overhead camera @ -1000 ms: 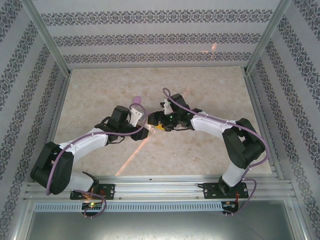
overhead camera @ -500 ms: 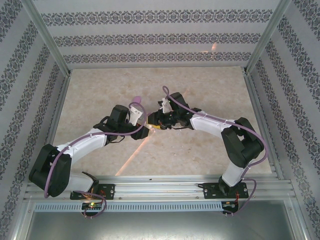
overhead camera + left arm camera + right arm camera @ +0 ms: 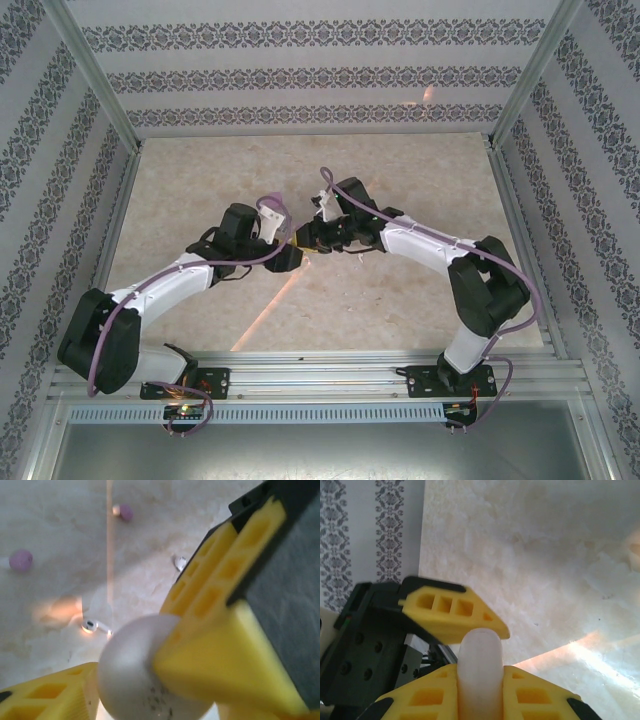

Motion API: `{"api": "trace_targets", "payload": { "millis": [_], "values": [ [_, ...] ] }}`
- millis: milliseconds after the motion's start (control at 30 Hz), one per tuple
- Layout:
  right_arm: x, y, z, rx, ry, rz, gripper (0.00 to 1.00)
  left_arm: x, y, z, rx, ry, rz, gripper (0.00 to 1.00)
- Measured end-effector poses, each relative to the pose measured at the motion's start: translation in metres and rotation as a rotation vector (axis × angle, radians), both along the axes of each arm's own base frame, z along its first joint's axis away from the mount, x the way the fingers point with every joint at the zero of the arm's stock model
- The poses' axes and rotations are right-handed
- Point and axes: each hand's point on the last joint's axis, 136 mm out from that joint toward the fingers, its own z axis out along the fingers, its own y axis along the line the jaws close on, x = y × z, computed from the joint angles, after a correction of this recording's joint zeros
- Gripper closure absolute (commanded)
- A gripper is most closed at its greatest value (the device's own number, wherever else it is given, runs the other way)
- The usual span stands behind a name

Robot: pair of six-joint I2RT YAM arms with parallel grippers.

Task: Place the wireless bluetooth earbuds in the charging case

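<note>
Above the tabletop [image 3: 400, 180], the right claw [image 3: 480, 676] pinches the charging case [image 3: 479, 650]; whether the left claw [image 3: 287, 255] grips too cannot be told. Its smooth shell could slip out, falling among the loose earbuds [image 3: 92, 626] below.

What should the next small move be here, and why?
Probably ease the left gripper off the charging case: the right gripper grips it from both sides, and the earbuds lie loose on the table for a free gripper to fetch.

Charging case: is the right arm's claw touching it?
Touching: right wrist view shows the right gripper pressed against both sides of the charging case.
</note>
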Motion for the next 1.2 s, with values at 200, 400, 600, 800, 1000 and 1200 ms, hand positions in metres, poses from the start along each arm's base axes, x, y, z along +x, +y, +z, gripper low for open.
{"api": "trace_targets", "payload": {
  "millis": [200, 400, 600, 800, 1000, 1200],
  "values": [
    [0.01, -0.021, 0.051, -0.042, -0.176, 0.072, 0.89, 0.001, -0.002, 0.037, -0.041, -0.097, -0.018, 0.21],
    [0.002, -0.041, 0.098, -0.08, -0.373, 0.181, 0.89, -0.033, 0.004, 0.109, -0.134, -0.365, -0.124, 0.17],
    [-0.025, -0.051, 0.121, -0.083, -0.502, 0.294, 0.9, -0.042, 0.005, 0.142, -0.222, -0.418, -0.243, 0.23],
    [-0.051, -0.051, 0.134, -0.069, -0.59, 0.387, 0.9, -0.052, -0.007, 0.14, -0.303, -0.346, -0.364, 0.31],
    [-0.068, -0.047, 0.138, -0.058, -0.615, 0.449, 0.89, -0.051, -0.016, 0.136, -0.356, -0.297, -0.412, 0.4],
    [-0.074, -0.043, 0.138, -0.054, -0.613, 0.467, 0.89, -0.055, -0.019, 0.141, -0.386, -0.294, -0.445, 0.5]
  ]
}}
